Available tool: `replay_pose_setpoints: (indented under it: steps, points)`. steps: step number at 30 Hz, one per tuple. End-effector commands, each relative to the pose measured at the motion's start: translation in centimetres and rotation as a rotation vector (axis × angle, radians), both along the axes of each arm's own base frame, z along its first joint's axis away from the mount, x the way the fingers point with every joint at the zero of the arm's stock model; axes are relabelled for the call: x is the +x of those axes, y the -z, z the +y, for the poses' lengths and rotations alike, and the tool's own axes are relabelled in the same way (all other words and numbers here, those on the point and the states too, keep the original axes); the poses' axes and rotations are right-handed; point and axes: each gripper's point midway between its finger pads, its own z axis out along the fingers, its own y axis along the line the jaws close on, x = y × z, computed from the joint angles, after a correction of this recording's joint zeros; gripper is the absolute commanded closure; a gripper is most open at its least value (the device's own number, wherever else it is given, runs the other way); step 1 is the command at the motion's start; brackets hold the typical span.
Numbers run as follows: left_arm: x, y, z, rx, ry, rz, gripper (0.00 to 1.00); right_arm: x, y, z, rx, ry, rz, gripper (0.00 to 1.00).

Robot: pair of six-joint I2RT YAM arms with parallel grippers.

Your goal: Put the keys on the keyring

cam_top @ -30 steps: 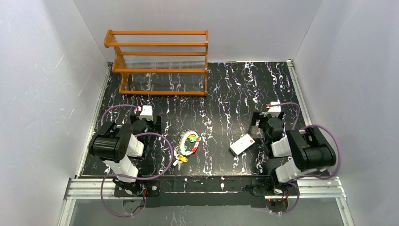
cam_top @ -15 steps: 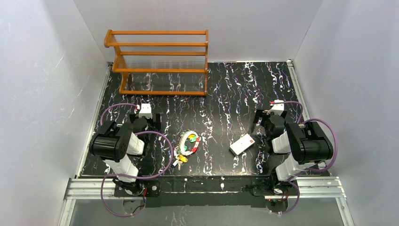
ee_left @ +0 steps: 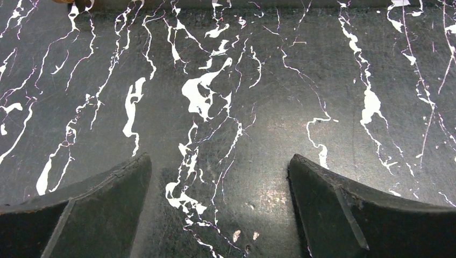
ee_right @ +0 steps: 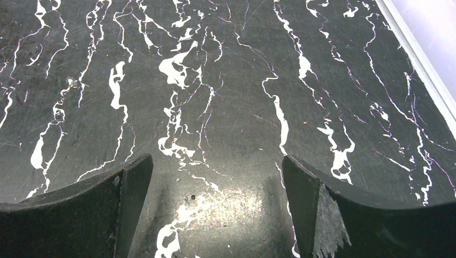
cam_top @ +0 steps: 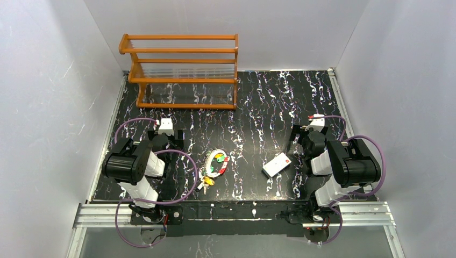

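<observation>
The keyring [cam_top: 215, 163] is a thin oval loop, white with a red stretch, lying flat on the black marbled table [cam_top: 258, 107] between the arms; small keys [cam_top: 205, 182] bunch at its near end, too tiny to tell whether they are threaded; the left gripper [ee_left: 219, 172] and right gripper [ee_right: 218, 172] stand spread wide over bare table, holding nothing; the ring lies outside both wrist views.

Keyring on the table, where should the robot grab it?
Probably the far arc of the keyring, pinched from straight above. The loop lies flat on the table, so only a top-down pinch across the thin rim fits, and the keys crowd its near end.
</observation>
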Motion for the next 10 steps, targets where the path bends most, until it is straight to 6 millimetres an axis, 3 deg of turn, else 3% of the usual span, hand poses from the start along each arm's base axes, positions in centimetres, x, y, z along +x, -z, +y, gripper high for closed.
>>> replay_pose_setpoints:
  steps: [1, 10]
  points:
    - [0.71, -0.91, 0.47, -0.002, -0.03, -0.031, 0.01, 0.91, -1.75, -0.19, 0.016, 0.013, -0.064, 0.01]
    - [0.78, -0.78, 0.46, -0.008, -0.025, -0.023, 0.02, 0.94, -1.81, -0.2, 0.016, 0.014, -0.066, 0.01]
